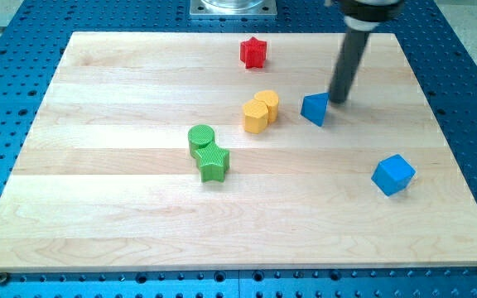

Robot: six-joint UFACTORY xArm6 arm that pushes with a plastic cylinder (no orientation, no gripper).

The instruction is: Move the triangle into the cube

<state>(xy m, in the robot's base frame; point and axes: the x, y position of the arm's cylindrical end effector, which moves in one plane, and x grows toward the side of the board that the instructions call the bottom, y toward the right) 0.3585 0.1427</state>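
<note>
Risk: my tip [335, 101], just beside the blue triangle [315, 108] at its 2 o'clock, could glance off a slanted face and spin it wide of the blue cube [393, 174] at 4 o'clock. End effector: bare rod, no jaws. Triangle small, wedge-shaped, mid-counter [122, 207].

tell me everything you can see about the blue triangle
The blue triangle is a small solid wedge-shaped block, plain blue with a smooth, matte look. It lies flat on the wooden board, right of centre and toward the view's top. My tip stands right at its right edge, seemingly touching it. The yellow blocks lie apart to its left; the blue cube sits apart, lower right.
</note>
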